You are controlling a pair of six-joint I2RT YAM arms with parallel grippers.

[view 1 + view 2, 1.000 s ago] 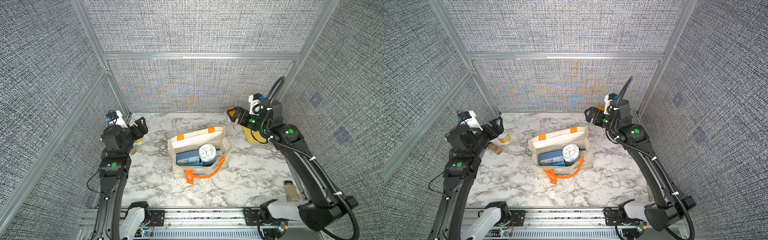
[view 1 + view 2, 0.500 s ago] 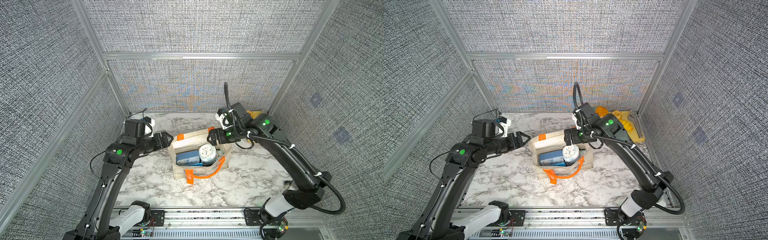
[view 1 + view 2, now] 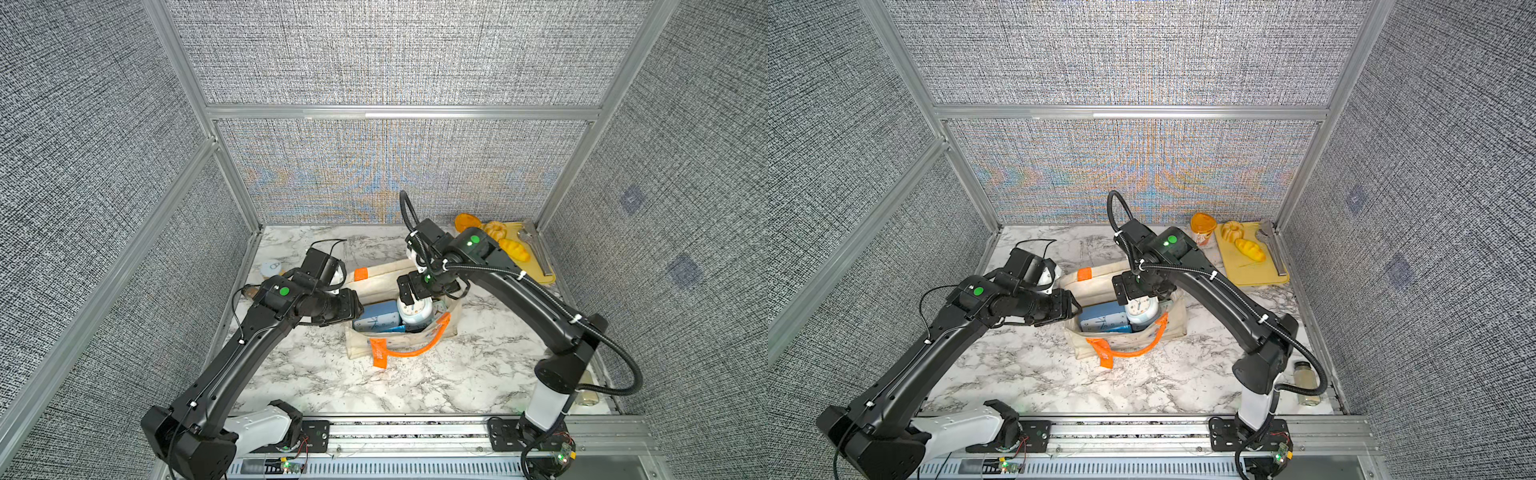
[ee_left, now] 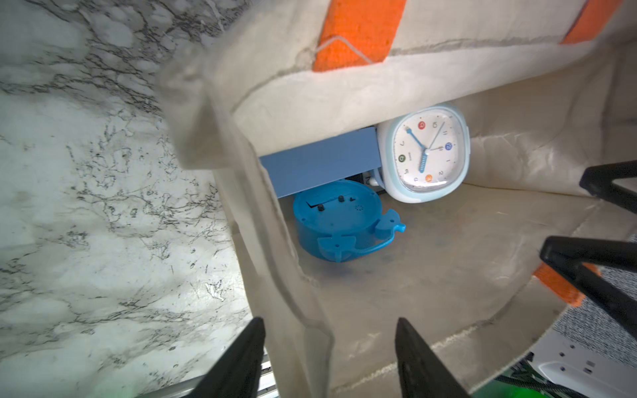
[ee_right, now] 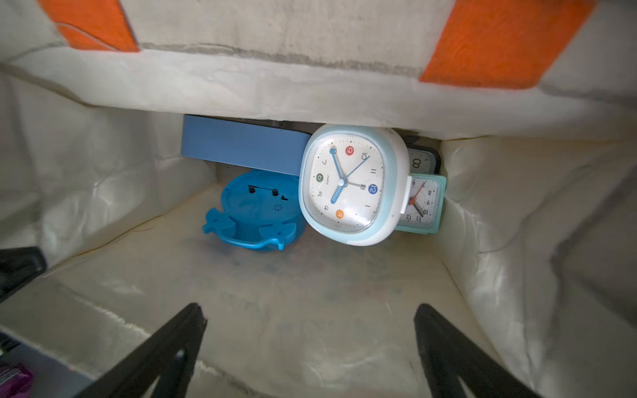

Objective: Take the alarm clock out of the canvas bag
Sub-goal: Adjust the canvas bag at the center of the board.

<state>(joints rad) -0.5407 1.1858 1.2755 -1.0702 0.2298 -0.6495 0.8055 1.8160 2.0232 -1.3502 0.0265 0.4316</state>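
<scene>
The cream canvas bag with orange handles stands open mid-table. Inside, a white and pale-blue alarm clock leans face up against a blue box. A round blue clock lies face down beside it, and a small teal clock sits behind. My left gripper is open, its fingers straddling the bag's left side wall without pinching it. My right gripper hangs open in the bag's mouth, just above the white clock, holding nothing.
A yellow cutting board with bread pieces and a metal wrench lies at the back right, beside an orange cup. A glass jar stands front right. A small round tin sits far left.
Both arms swung in from the sides to the bag. The left gripper's jaws narrowed around the bag's side wall. The right gripper came down into the bag's mouth over the clock.
</scene>
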